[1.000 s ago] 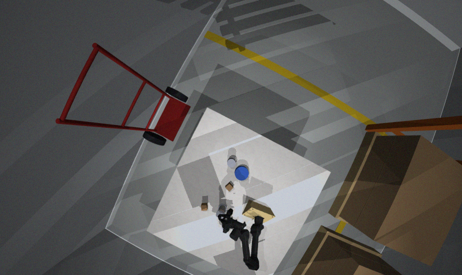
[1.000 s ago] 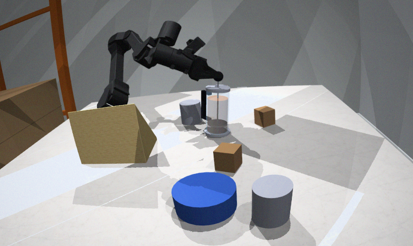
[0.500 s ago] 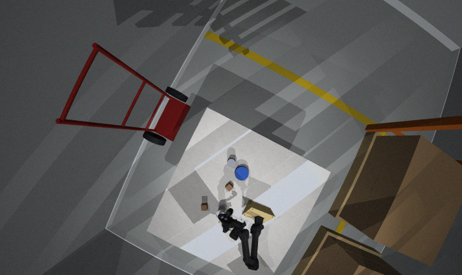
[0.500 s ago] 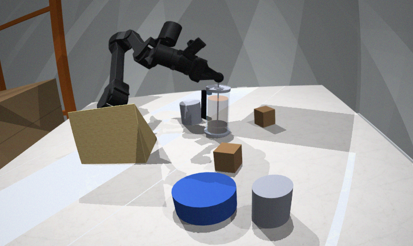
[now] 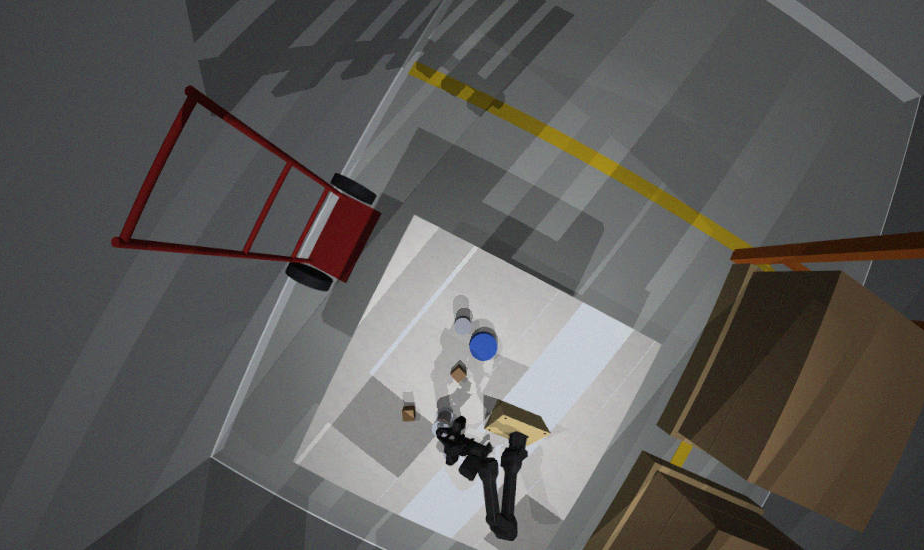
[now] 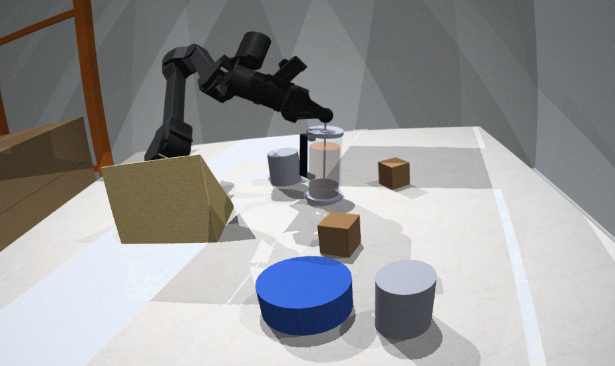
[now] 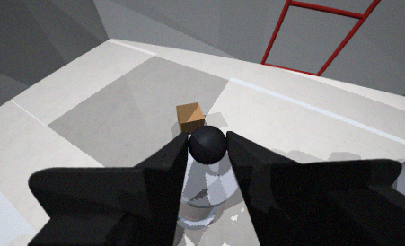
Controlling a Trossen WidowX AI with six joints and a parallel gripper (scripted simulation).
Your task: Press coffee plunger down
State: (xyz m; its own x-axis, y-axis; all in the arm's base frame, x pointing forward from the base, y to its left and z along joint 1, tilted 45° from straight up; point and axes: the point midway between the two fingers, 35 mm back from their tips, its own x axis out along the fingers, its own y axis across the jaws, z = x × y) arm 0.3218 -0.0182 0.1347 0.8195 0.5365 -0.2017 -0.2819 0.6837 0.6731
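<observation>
The coffee press (image 6: pixel 332 166) (image 7: pixel 204 190) stands upright on the table, a clear cylinder with a grey lid and base and a black handle (image 6: pixel 303 155) on its left in the exterior view. Its plunger knob (image 7: pixel 207 144), a black ball, sits just above the lid with a short piece of rod showing. The dark plunger disc (image 6: pixel 323 187) is low in the cylinder, near the base. My gripper (image 6: pixel 326 114) (image 7: pixel 206 136) is shut on the plunger knob, one finger on each side in the wrist view. In the top view the arm covers part of the press.
A grey cylinder (image 6: pixel 283 166) stands close behind the handle side. Two brown cubes (image 6: pixel 339 233) (image 6: pixel 393 173), a blue disc (image 6: pixel 303 295) (image 5: pixel 483 347) and another grey cylinder (image 6: pixel 405 299) (image 5: pixel 462 325) stand on the table. A tan angled block (image 6: pixel 164 199) (image 5: pixel 516 422) is beside the arm's base.
</observation>
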